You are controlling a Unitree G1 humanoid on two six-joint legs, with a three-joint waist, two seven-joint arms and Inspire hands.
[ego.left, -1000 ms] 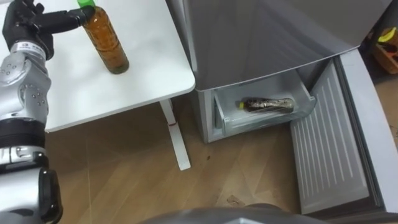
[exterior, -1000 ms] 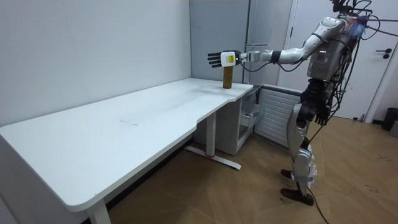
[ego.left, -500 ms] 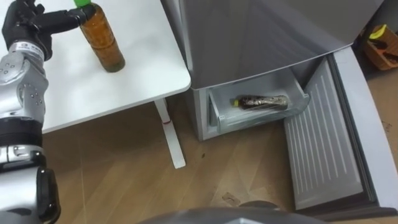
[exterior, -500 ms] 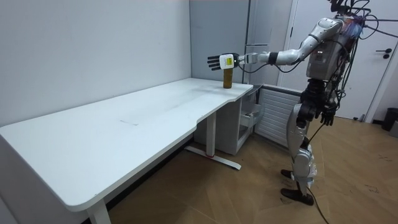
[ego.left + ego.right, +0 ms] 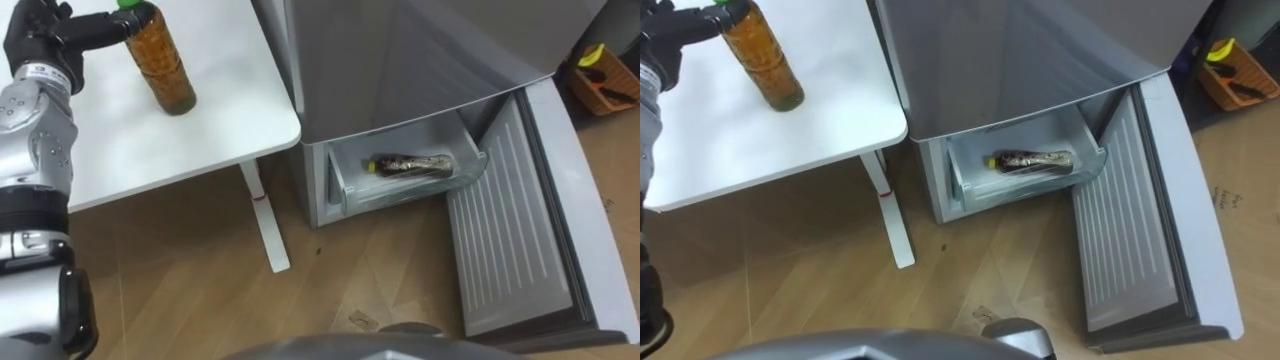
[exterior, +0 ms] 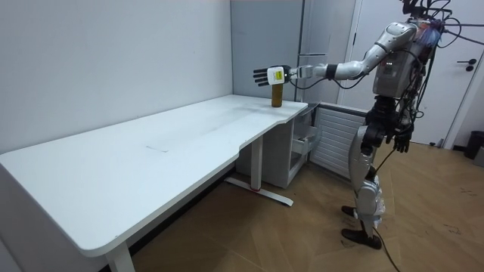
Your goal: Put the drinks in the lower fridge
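Observation:
An amber drink bottle [image 5: 160, 62] with a green cap stands upright near the corner of the white table [image 5: 190, 135]. My left hand [image 5: 45, 35] is stretched out level with the cap, open, its fingertips at the bottle's top and not closed round it. The room view has the same hand [image 6: 266, 74] spread above the bottle [image 6: 277, 95]. A dark bottle [image 5: 412, 164] lies on its side in the pulled-out lower fridge drawer [image 5: 400, 192]. My right hand [image 6: 401, 140] hangs by my hip.
The grey fridge [image 5: 400, 50] stands right beside the table, its lower door [image 5: 505, 240] swung wide open over the wooden floor. A table leg [image 5: 262, 225] stands left of the drawer. An orange basket [image 5: 605, 78] sits on the floor at the far right.
The whole eye picture has slid left, which is the camera's own shift. My left hand stays by the bottle's cap. My hanging right hand has swung slightly toward the room view's right.

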